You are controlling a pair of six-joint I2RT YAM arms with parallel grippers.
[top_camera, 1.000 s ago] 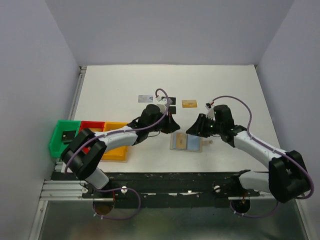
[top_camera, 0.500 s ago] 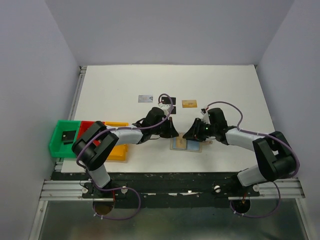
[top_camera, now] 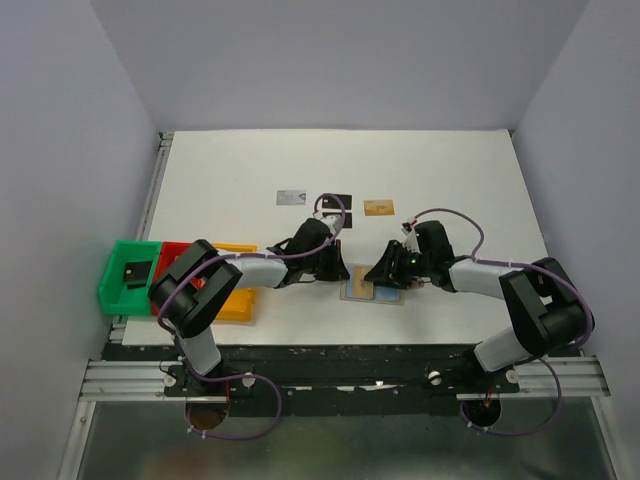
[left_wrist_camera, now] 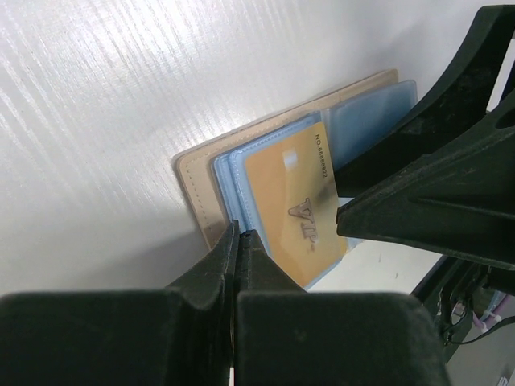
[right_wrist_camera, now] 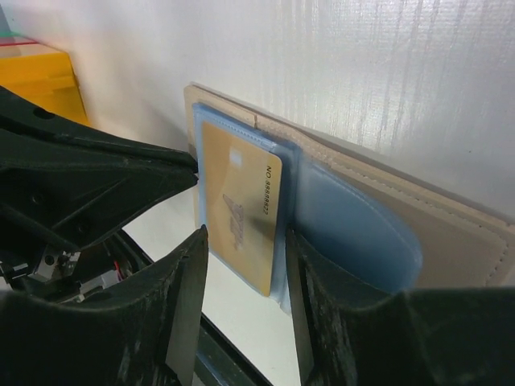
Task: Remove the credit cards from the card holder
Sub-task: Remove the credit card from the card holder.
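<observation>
The tan card holder point(top_camera: 373, 290) is lying open just below centre frame, blue-grey pockets up, one gold-orange card point(left_wrist_camera: 291, 205) showing inside. The left gripper point(left_wrist_camera: 239, 235), jaws pressed together, is touching its edge. The right gripper point(right_wrist_camera: 241, 241), jaws spread, is straddling that card. Four more are lying above: silver-grey card point(top_camera: 291, 197), two black cards point(top_camera: 343, 200), gold card point(top_camera: 378, 208).
</observation>
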